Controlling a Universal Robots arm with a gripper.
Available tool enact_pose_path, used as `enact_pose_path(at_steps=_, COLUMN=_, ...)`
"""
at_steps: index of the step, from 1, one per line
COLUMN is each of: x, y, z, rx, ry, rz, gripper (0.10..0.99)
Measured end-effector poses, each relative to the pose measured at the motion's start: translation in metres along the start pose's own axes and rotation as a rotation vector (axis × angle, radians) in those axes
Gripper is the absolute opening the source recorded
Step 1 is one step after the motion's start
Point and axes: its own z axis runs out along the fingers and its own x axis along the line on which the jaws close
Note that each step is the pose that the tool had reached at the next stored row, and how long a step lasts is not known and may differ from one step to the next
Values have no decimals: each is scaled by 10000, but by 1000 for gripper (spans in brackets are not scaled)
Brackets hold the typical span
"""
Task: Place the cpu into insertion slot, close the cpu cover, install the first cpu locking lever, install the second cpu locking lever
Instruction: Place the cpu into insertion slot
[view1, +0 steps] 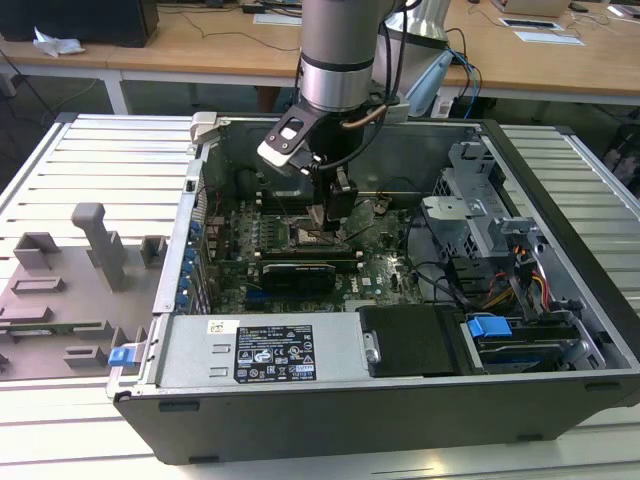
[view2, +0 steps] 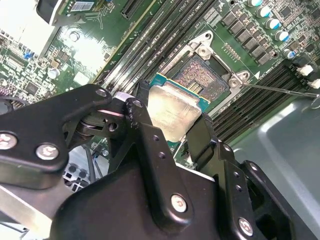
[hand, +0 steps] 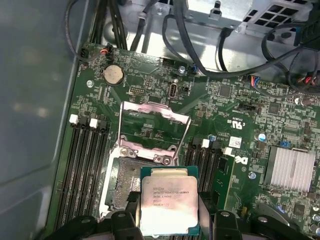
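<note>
Gripper (view2: 170, 122) is closed on the cpu (hand: 169, 200), gripping 2 opposite edges and holding it just above the insertion slot (view2: 202, 77), not yet seated. The cpu cover (hand: 155, 109) stands open at 1 edge of the slot, near the middle of the computer case (view1: 400, 410).

Dull silver metal cpu (hand: 169, 206) top
</note>
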Motion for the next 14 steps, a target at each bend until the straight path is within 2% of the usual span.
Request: enact_pose_path(at_steps=14, x=0, y=0, z=2, rx=42, ry=-106, rz=896, gripper=541)
